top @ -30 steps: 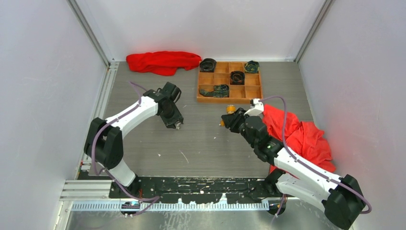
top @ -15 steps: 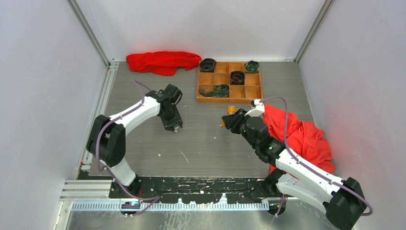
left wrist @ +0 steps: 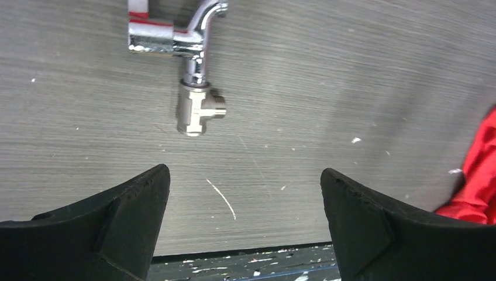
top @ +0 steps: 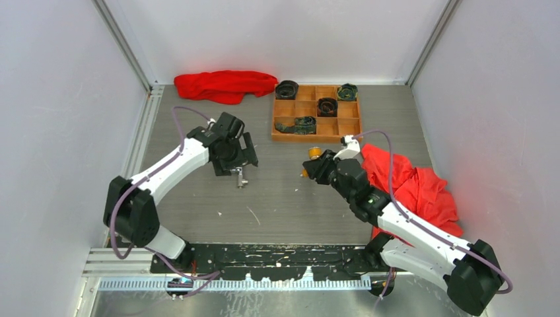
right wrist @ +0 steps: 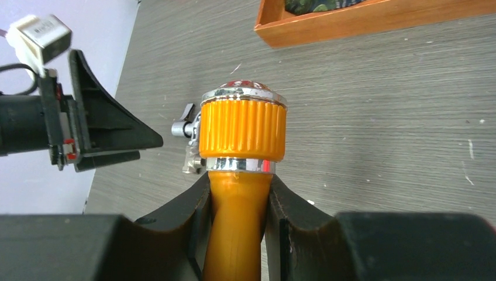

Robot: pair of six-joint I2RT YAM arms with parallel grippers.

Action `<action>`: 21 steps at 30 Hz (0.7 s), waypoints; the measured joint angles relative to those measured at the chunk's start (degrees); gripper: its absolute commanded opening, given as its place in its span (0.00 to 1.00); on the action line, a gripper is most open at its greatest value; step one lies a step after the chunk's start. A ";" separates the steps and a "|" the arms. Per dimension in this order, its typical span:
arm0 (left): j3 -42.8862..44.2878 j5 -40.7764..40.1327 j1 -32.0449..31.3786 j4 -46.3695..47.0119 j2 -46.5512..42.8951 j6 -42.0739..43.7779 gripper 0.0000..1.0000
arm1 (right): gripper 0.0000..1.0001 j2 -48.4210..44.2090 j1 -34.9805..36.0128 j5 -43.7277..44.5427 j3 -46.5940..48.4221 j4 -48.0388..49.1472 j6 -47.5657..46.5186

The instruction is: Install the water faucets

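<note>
So the silver faucet [left wrist: 196, 70] lay flat on the table [top: 277, 198], left of centre, just off the tips of the left gripper [left wrist: 244, 172]. Its jaws were spread wide with nothing between them. The right gripper [right wrist: 238, 193] was clenched on the orange faucet [right wrist: 243, 134], pinching the smooth stem just under the ribbed cap, cap pointing away from the wrist. From the top view that one hung well above the table a little right of centre, near the tray [top: 317, 137] and well apart from the silver one. My read: this was the bit between set-down and mating. One faucet was parked, the other was in hand, and neither was installed yet. I honestly couldn't see any fitting or mount they'd go into, so I'm guessing the two pieces join each other. If so, the next move would need the left jaws to drop back over the silver body and pin it square, so the right arm could line up the orange one without it skating off. As for writing, nothing readable on either faucet. There was a small white tag [right wrist: 36, 32] on the left wrist, but its print was too tiny to make out.
</note>
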 measured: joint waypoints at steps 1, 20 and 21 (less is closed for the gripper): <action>-0.07 0.20 -0.07 0.35 -0.98 0.52 1.00 | 0.00 0.39 0.00 -0.74 0.50 -0.33 -0.24; -11.26 9.01 -2.80 11.37 -23.17 13.51 1.00 | 0.01 24.59 -12.98 -45.16 14.29 -2.54 10.99; -12.31 10.58 -3.48 12.39 -23.69 14.56 1.00 | 0.01 24.90 -12.98 -46.25 14.75 -2.47 11.43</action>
